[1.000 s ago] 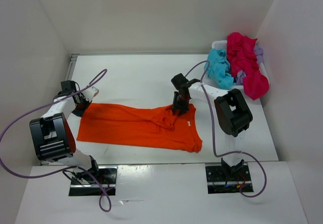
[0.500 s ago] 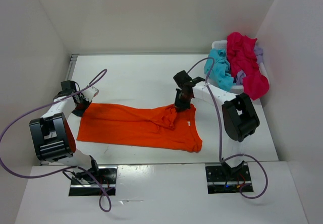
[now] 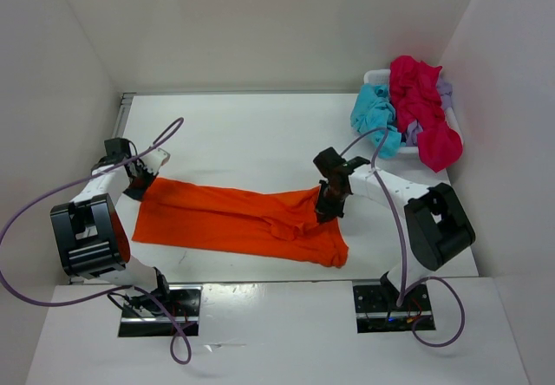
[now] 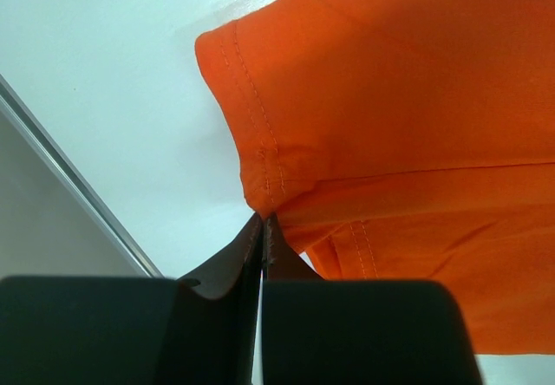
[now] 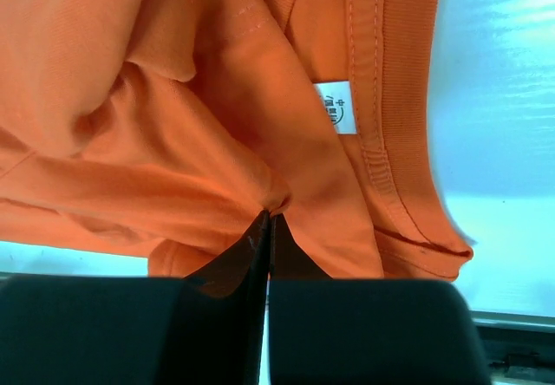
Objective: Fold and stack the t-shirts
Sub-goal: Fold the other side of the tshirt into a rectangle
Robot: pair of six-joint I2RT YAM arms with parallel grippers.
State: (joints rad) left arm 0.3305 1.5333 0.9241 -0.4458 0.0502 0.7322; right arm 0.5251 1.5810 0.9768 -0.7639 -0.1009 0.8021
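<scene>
An orange t-shirt [image 3: 225, 220] lies spread across the table, stretched between both arms. My left gripper [image 3: 140, 179] is shut on its far left hem corner [image 4: 264, 196], seams showing just above the jaws. My right gripper [image 3: 327, 210] is shut on a bunched fold of the orange t-shirt [image 5: 260, 168] near the collar, whose white label [image 5: 336, 107] shows. A turquoise t-shirt [image 3: 375, 118], a magenta-red t-shirt [image 3: 423, 107] and a bit of a lavender t-shirt [image 3: 445, 93] are heaped at the far right.
The white basket [image 3: 376, 77] under the heap stands in the far right corner against the wall. White walls close in on the left, back and right. A metal strip [image 4: 78, 185] runs along the table's left edge, close to my left gripper.
My right gripper closed on the shirt's collar area and dragged it right and toward the near edge, shifting the cloth at the shirt's right end. The left gripper stayed put.
</scene>
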